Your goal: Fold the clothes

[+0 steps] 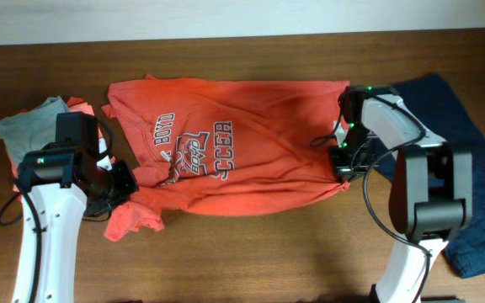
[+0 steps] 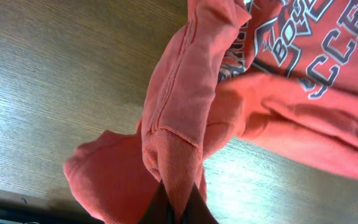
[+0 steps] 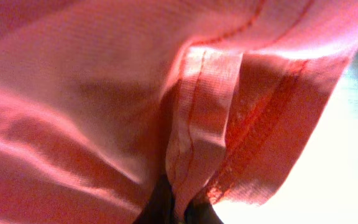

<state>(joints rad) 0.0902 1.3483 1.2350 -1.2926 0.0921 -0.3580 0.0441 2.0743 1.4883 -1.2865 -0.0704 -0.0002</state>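
The clothes are an orange-red T-shirt [image 1: 242, 151] with dark-and-white lettering, spread across the middle of the table, chest print up. My left gripper [image 1: 125, 178] is shut on a pinched fold of the shirt near its left sleeve; in the left wrist view that fold [image 2: 173, 124] runs down into my left gripper [image 2: 178, 208]. My right gripper [image 1: 343, 168] is shut on the shirt's hem at the right edge. The stitched hem [image 3: 194, 137] fills the right wrist view and is pinched in my right gripper [image 3: 178, 211].
A grey shirt [image 1: 28, 126] lies folded at the far left beside my left arm. A dark navy garment [image 1: 466, 181] lies at the right, under and behind my right arm. Bare wooden table [image 1: 251, 252] runs along the front.
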